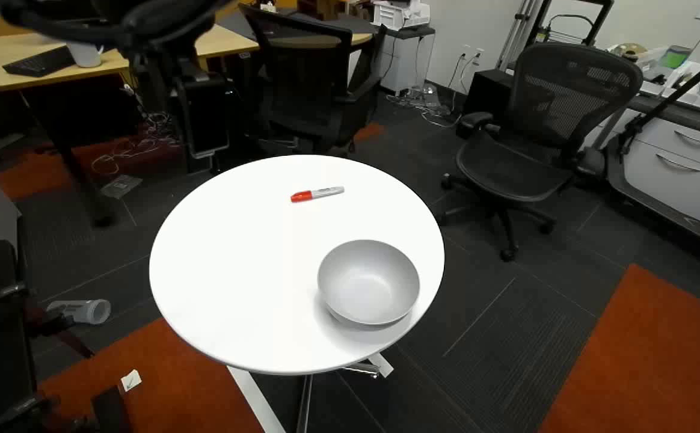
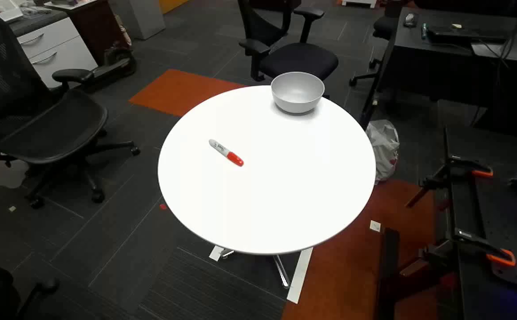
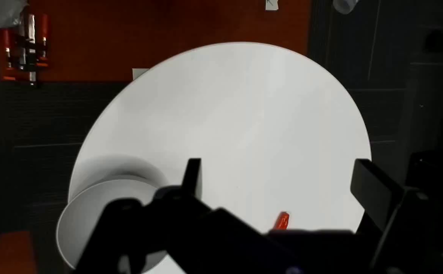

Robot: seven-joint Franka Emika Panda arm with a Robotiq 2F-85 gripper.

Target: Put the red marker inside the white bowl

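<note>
The red marker (image 1: 317, 194), with a red cap and a whitish-grey barrel, lies flat on the round white table (image 1: 236, 258). It also shows in an exterior view (image 2: 226, 152). In the wrist view only its red cap end (image 3: 281, 221) shows; the gripper body hides the rest. The white bowl (image 1: 368, 282) stands upright near the table's edge, apart from the marker, and looks empty in both exterior views (image 2: 297, 91). In the wrist view the bowl (image 3: 84, 217) is at lower left, partly hidden by a finger. My gripper (image 3: 278, 161) is wide open and empty, above the table.
The dark arm and gripper (image 1: 205, 132) hang beyond the table's far edge in an exterior view. A mesh office chair (image 1: 530, 132) and another dark chair (image 1: 308, 84) stand near the table. A black bench with orange-handled clamps (image 2: 483, 171) stands beside it.
</note>
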